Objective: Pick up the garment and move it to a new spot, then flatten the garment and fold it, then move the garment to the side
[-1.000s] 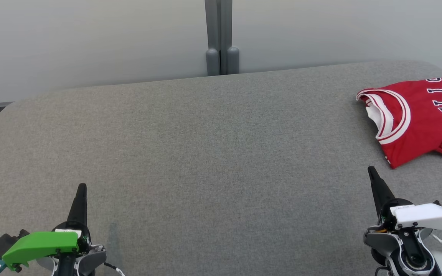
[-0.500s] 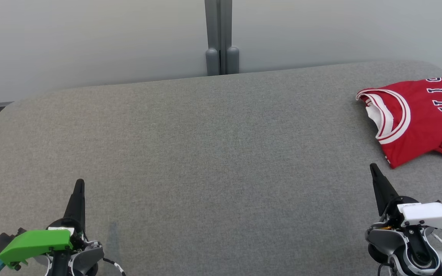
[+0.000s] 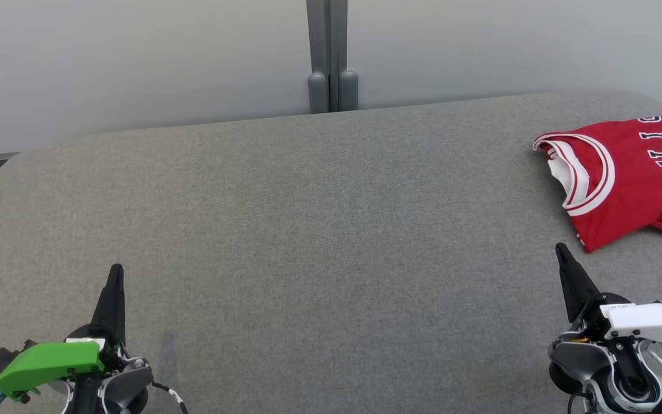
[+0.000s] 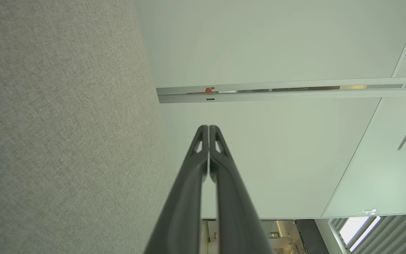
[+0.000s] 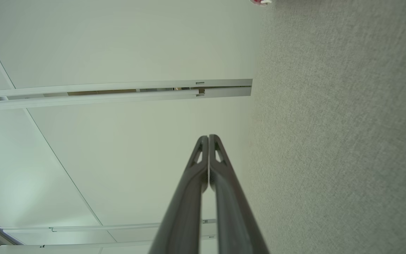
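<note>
Red garment (image 3: 630, 178) with dark white-edged block letters reading "BULLS", running sideways, partly cut off at frame edge

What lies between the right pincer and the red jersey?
Nothing: in the head view, bare grey fabric surface runs from the right pincer to the red Bulls jersey.

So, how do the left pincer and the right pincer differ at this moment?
The left pincer carries a green cover behind its fingers; the right pincer carries a white cover. The left pincer is far from the red jersey, with grey table ahead; the right pincer's tip is close to its near corner, not touching. Both are shut and hold nothing.
</note>
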You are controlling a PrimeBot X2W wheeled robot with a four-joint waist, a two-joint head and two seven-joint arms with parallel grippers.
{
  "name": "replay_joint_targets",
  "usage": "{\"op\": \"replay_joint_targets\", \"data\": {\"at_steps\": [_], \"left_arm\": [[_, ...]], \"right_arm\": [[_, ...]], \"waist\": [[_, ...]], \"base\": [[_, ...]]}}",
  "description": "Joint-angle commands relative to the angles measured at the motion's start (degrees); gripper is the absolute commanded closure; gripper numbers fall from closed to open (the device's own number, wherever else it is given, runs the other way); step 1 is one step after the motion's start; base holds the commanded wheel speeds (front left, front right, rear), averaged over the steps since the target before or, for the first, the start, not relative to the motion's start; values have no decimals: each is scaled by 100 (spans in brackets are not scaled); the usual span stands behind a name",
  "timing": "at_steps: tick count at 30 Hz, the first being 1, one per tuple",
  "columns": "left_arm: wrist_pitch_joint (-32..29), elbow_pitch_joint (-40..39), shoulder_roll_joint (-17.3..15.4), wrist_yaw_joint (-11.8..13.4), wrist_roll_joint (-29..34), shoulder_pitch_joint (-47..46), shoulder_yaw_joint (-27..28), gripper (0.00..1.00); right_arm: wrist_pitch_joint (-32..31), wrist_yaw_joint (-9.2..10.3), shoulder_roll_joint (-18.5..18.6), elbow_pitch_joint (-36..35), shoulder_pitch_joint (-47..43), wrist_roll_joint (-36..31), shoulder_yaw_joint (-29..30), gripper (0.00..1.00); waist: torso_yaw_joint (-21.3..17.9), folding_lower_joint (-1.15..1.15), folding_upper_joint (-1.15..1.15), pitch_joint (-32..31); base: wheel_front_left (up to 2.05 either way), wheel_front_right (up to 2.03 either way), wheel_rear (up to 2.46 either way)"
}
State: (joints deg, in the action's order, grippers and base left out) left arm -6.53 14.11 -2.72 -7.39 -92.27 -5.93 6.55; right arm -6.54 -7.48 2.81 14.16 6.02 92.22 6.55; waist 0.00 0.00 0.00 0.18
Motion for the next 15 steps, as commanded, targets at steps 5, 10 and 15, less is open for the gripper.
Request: {"op": "replay_joint_targets", "data": {"at_steps": [5, 10, 15], "left_arm": [[-22, -11, -29, -30, -26, -61, 13, 100], [-21, -11, -29, -29, -26, -61, 13, 100], [-21, -12, -29, -29, -26, -61, 13, 100]], "right_arm": [[-19, -2, 20, -32, 33, 35, 10, 100], [-20, -2, 20, -32, 33, 34, 10, 100], [-20, -2, 19, -31, 33, 34, 10, 100]], "waist": [[0, 0, 0, 0], [0, 0, 0, 0], [0, 0, 0, 0]], "base": [[0, 0, 0], [0, 0, 0], [0, 0, 0]]}}
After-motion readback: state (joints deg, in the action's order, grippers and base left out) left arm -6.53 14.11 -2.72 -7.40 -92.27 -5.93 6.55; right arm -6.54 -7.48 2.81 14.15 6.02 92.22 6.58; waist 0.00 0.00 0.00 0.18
